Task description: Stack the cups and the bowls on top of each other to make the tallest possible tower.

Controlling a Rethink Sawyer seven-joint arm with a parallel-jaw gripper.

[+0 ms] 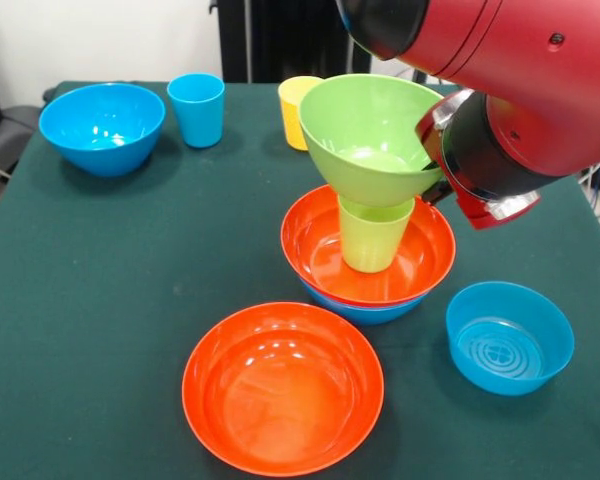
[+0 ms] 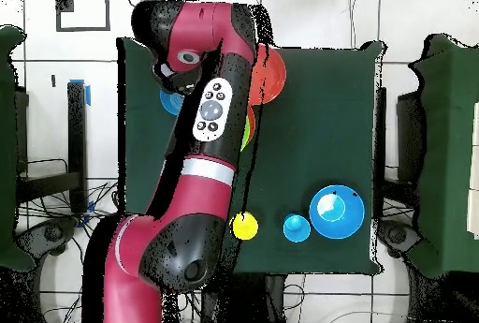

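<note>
A lime green bowl [image 1: 372, 135] sits tilted atop the green cup [image 1: 374, 234], upright in the orange bowl [image 1: 368, 246] mid-bench. The arm's gripper [image 1: 435, 165] meets the bowl's right rim; whether its fingers grip cannot be told.

A dark green table [image 1: 110, 300] carries a wide orange bowl [image 1: 283, 388] near the front, a small blue bowl [image 1: 509, 337] beside it, and a deep blue bowl [image 1: 102, 127], blue cup [image 1: 197, 109] and yellow cup [image 1: 295, 105] (partly hidden) farther back; a stack's bottom blue bowl [image 1: 365, 309] rests mid-table.
</note>
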